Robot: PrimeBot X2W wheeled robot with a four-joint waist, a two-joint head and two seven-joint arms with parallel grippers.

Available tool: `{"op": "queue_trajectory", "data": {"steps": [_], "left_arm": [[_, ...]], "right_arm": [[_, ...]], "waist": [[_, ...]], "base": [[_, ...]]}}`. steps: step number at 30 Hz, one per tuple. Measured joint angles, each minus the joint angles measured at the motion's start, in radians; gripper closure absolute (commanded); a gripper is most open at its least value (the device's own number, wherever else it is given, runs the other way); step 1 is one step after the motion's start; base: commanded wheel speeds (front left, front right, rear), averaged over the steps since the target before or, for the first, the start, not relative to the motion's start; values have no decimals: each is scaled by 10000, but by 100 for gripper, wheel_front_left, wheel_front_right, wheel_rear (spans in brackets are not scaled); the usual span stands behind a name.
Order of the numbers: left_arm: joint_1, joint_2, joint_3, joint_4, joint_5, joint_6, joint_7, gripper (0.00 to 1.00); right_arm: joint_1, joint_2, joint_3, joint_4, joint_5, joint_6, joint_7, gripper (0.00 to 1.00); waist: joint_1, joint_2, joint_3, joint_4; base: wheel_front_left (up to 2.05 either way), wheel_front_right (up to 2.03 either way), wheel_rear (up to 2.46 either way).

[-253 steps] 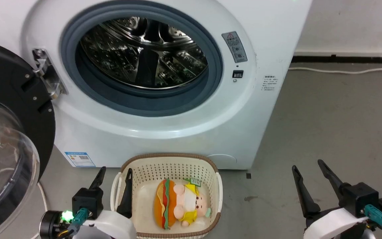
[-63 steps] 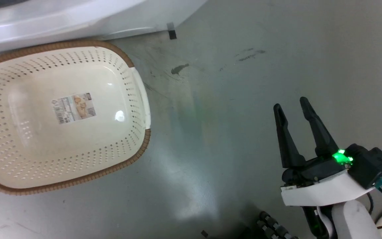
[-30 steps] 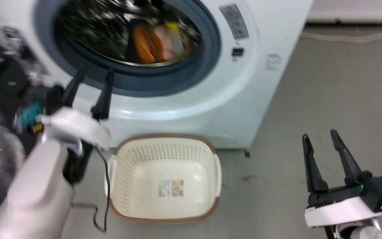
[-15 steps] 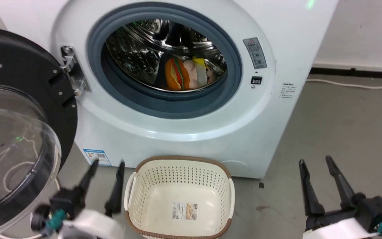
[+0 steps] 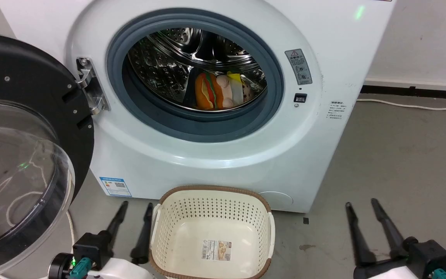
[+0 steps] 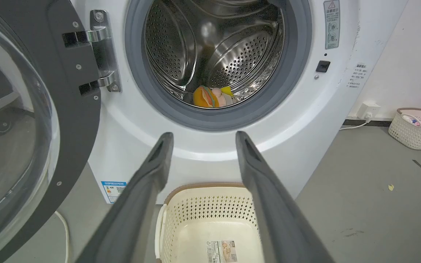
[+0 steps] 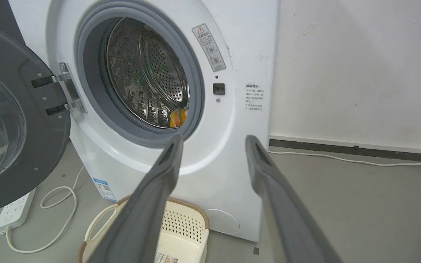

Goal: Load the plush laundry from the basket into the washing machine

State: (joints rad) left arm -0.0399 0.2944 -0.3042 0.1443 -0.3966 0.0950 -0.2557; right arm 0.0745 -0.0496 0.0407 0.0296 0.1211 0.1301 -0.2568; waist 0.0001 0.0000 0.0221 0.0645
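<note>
Grey floor (image 5: 401,155) bears the empty basket (image 5: 211,190); the toy (image 5: 217,93) lies low inside the washer (image 5: 215,151), near the seal (image 5: 207,126) (it might roll out, or catch under the door (image 5: 33,77)). The left claw (image 5: 137,204) and right claw (image 5: 361,202) gape, holding nothing.

A: Where is the plush laundry (image 5: 220,92)?
B: Orange burger joined to a pink figure, lying low in the steel drum (image 5: 161,66) of the white washing machine (image 5: 215,155), door (image 5: 21,155) swung open.
A: The basket (image 5: 212,189)?
B: Cream, brown-rimmed, on the floor (image 5: 401,155) just before the washer.

The door seal (image 5: 207,128) hides the lower edge of the plush laundry (image 5: 217,91); the door (image 5: 21,77) is cropped.
</note>
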Motion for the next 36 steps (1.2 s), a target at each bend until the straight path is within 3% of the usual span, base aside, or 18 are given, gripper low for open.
{"op": "queue_trajectory", "data": {"steps": [36], "left_arm": [[0,-593,696,-318,934,-190,640,100]], "right_arm": [[-35,-2,-79,-35,-240,0,631,100]], "waist": [[0,0,-58,-168]], "base": [[0,0,0]]}}
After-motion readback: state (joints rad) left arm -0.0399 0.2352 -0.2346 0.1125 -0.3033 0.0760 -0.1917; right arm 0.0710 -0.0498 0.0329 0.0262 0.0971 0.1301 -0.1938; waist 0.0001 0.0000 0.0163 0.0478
